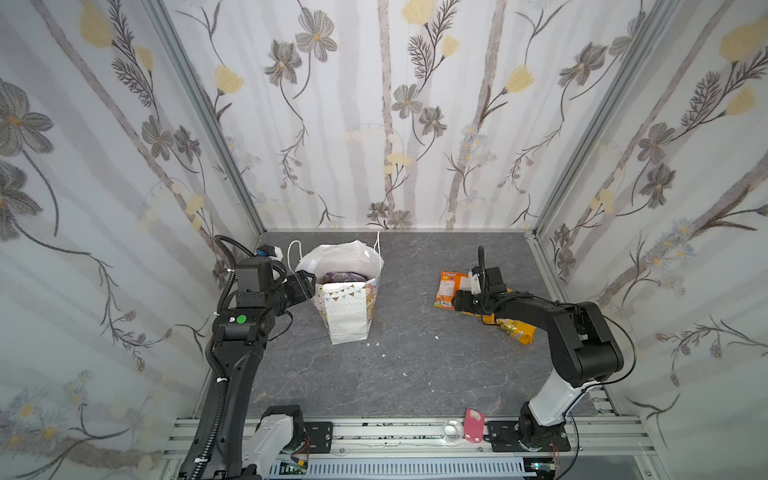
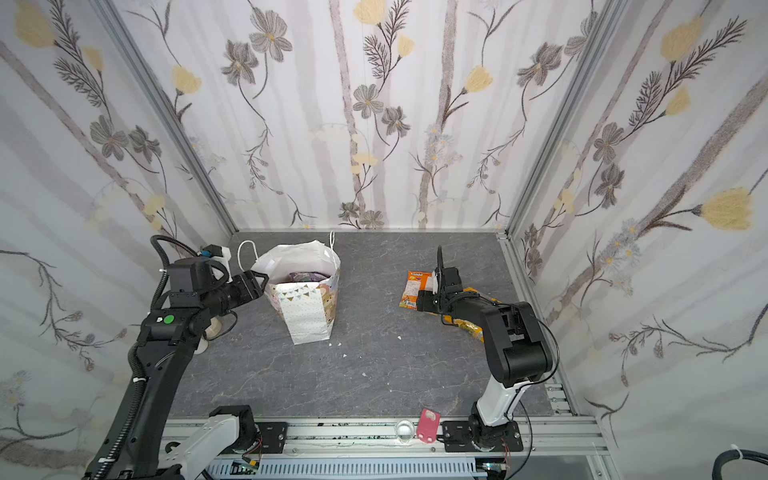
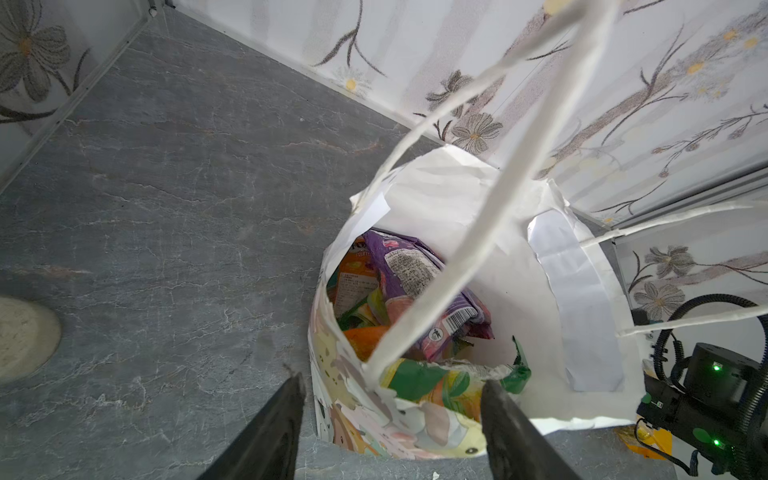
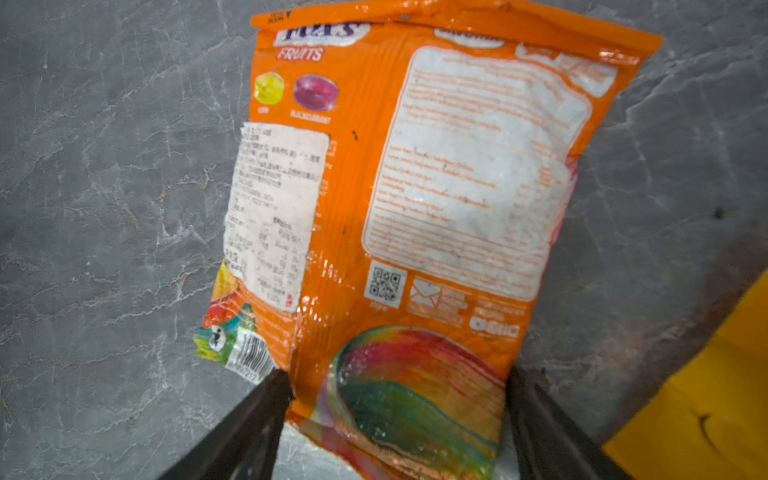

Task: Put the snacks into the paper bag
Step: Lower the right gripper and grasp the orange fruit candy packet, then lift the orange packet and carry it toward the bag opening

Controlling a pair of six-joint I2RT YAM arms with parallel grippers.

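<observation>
At the front rail a pink tag [image 1: 473,426] is lying beside a small clear object [image 1: 453,430]. Further in, on the grey table [image 1: 415,365], a yellow-orange packet [image 1: 517,330] is lying partly under the right arm. Just beyond it the right gripper [image 4: 397,374] is reaching down over the orange packet [image 4: 415,187], which is lying flat on the table, well apart from the bag. The claw is standing released, its fingers spread wide, one at each side edge of the packet's front end.

Across the table the paper bag [image 1: 347,316] is standing upright, its mouth gaping. The left gripper [image 3: 392,380] is hovering at the bag's left rim, released too, its fingers straddling a corner of the printed wall. Inside, a purple packet [image 3: 407,266] is resting on orange and green ones, with a white cord handle [image 3: 478,249] crossing the mouth.
</observation>
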